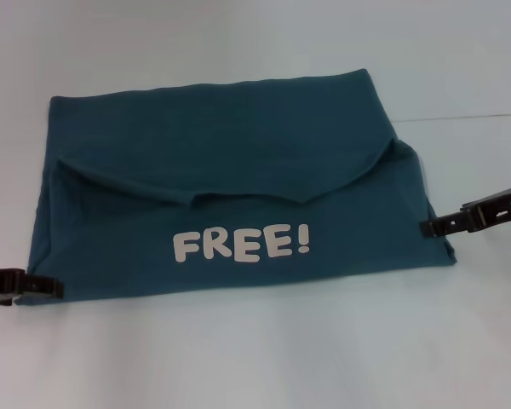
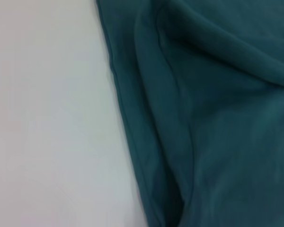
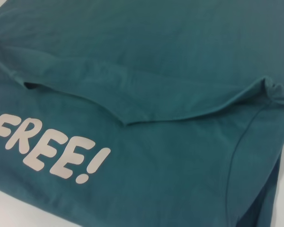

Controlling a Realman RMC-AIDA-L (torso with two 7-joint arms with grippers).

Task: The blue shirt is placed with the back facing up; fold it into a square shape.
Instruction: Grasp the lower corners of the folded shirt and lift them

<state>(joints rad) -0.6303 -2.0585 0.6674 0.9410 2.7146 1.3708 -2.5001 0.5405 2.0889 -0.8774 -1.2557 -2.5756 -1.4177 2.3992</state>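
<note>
The blue shirt (image 1: 230, 183), a dark teal-blue short-sleeved T-shirt of soft fabric, lies in the middle of the pale white table (image 1: 255, 358) as a wide, roughly rectangular bundle, with the white block lettering "FREE!" (image 1: 241, 244) facing up along its near part. A flap of the far part has been brought over and ends in a curved, slightly uneven edge just above the lettering; the right wrist view shows this edge dipping to a shallow point, with a small bunched pucker where it meets the shirt's right side. Judged from this, the sleeves and sides are already tucked in and at least one crosswise fold is down, so the work looks well advanced, but the shape is still wider than it is deep and its right edge slants outward, so one more fold or some squaring up seems needed before it counts as a square. The left gripper (image 1: 34, 287) sits low at the shirt's near left corner and the right gripper (image 1: 434, 226) at the shirt's right edge, each touching or just beside the cloth; whether either one is clenched on the fabric or released I cannot tell. The left wrist view shows only the layered left edge of the shirt against bare table. Nothing else appears on the table to block a further fold.
</note>
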